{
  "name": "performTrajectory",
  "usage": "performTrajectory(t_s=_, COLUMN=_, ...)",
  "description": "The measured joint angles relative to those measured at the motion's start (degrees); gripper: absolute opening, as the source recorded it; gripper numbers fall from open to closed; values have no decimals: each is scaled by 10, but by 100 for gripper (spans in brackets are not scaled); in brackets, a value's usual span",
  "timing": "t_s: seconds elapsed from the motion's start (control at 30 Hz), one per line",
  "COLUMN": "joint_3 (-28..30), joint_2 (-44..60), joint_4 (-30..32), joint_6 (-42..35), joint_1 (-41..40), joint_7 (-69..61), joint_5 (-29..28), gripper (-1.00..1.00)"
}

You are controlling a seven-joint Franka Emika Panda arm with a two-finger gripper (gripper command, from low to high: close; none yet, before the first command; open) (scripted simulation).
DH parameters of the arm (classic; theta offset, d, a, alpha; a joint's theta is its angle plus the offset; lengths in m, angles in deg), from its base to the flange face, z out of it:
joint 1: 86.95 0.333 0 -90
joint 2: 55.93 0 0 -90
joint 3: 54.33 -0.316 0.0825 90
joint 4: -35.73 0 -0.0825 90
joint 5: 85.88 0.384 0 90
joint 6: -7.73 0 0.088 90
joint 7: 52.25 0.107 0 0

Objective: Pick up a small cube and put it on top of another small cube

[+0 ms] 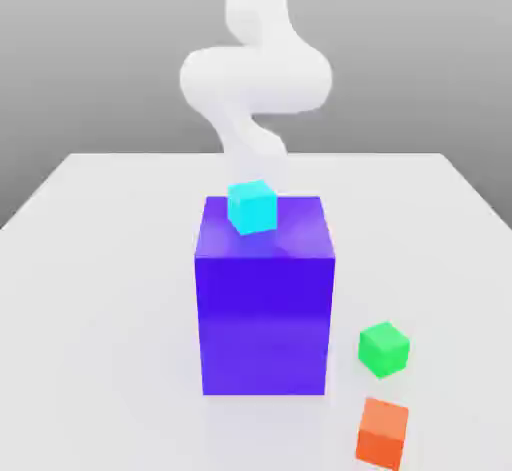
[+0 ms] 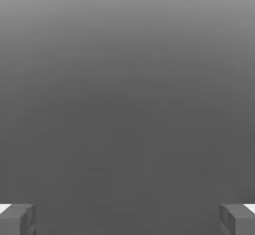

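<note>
Gripper (image 2: 127,219): fingers spread wide in the hand view, one well apart from the other, nothing pinched, plain grey surface between them.

Exterior view: white Panda arm (image 1: 256,79) rises out of view at the top, from behind the big blue block (image 1: 265,324). Its lower end is the base, behind the block; can't tell whether it touches. The gripper is out of view.

Cubes, all small:
- cyan cube (image 1: 252,208): on the blue block's top face, off-centre toward the exterior view's left, turned slightly relative to the block's edges.
- green cube (image 1: 384,350): on the white table (image 1: 110,309), near the block on the exterior view's right, set at an angle, apart from the block.
- orange cube (image 1: 382,433): on the table too, near the green one, closer to the camera, not touching it, slightly rotated.

Can't tell which cube is the one to pick. No cube sits on another.
</note>
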Motion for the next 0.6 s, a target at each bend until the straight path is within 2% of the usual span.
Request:
performTrajectory(t_s=0.3, joint_3=-43, joint_2=190, joint_4=-46, joint_6=30, joint_1=31, joint_7=-10, joint_5=-6, gripper=0)
performTrajectory(t_s=0.6, joint_3=-87, joint_2=377, joint_4=-91, joint_6=60, joint_1=68, joint_7=-2, joint_5=-35, gripper=0)
